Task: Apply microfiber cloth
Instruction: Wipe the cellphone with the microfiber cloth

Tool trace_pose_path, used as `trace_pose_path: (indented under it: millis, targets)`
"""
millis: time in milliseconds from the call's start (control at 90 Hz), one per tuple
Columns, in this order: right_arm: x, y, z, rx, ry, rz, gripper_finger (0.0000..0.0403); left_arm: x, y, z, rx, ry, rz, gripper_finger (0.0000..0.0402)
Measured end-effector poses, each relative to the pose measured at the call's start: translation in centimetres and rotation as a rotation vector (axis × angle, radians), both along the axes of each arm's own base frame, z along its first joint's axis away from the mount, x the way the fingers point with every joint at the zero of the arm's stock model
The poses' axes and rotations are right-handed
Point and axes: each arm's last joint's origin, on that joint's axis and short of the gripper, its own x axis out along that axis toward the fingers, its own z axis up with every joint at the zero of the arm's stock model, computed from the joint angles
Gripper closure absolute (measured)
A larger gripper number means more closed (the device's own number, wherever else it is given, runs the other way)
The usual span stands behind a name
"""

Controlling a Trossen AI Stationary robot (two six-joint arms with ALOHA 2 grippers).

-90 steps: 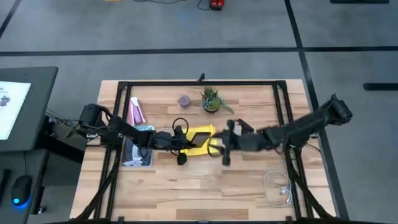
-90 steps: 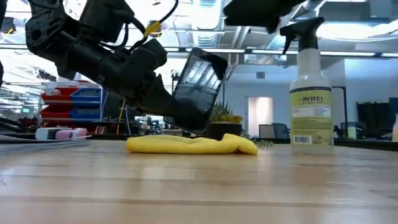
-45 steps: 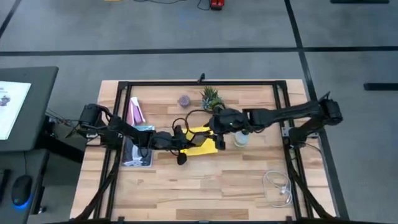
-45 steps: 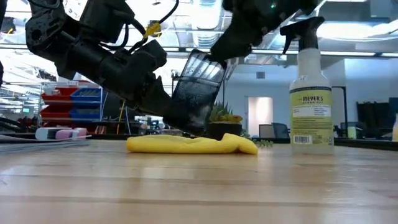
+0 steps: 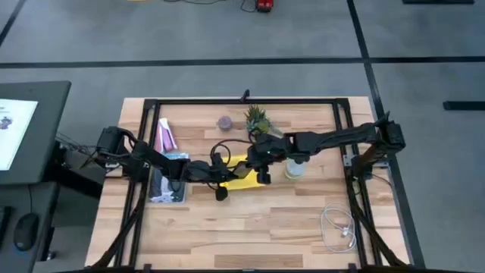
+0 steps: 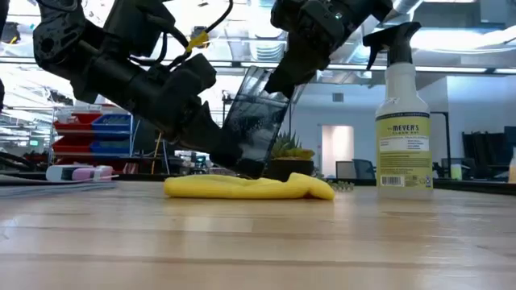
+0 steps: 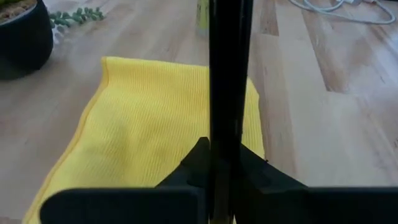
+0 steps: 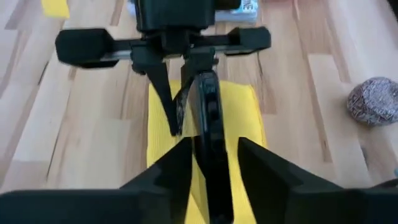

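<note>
The yellow microfiber cloth (image 5: 246, 179) (image 6: 250, 187) lies flat on the table's middle. Over it stands a black smartphone (image 6: 258, 121), tilted, its lower end down at the cloth. My left gripper (image 6: 230, 153) (image 7: 227, 165) reaches in from the table's left and is shut on the phone. My right gripper (image 6: 284, 79) (image 8: 214, 155) is open at the phone's upper end (image 8: 208, 118), one finger on either side of it. My left gripper pinches the smartphone's lower end (image 7: 229, 140) between its two fingers, one on each flat face. The fingers slant down from the table's left. The phone stands tilted over the cloth, upper end free in the air. Whether my right gripper's fingers (image 8: 180, 158) touch the phone, I cannot tell.
A spray bottle (image 5: 294, 168) (image 6: 403, 121) stands just right of the cloth. A potted plant (image 5: 258, 121) and a small purplish ball (image 5: 224, 122) stand behind it. A pink tube (image 5: 164, 136) and a pale blue packet (image 5: 168, 183) lie at the left, a white cable (image 5: 341, 227) at the near right.
My right gripper has swung from the cloth's near right side toward the far edge, then come down over the phone's upper end, its open fingers now on either side of it. My left gripper has kept the phone tilted over the cloth.
</note>
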Motion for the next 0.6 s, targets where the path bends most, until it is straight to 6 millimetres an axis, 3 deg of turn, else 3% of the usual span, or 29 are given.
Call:
trace_pose_path:
  millis: [222,422,600]
  targets:
    - [0.2,0.0,2.0,-0.018,-0.005,0.017,0.0395,-0.1,0.1,-0.1,0.011,0.016,0.024,0.0367]
    - [0.3,-0.1,1.8,-0.014,0.017,0.01,0.0396,-0.1,0.1,-0.2,0.018,0.018,0.026,0.0341]
    - [0.3,-0.3,1.8,-0.013,0.017,0.004,0.0375,-0.1,0.1,-0.4,0.033,0.047,0.019,0.0383]
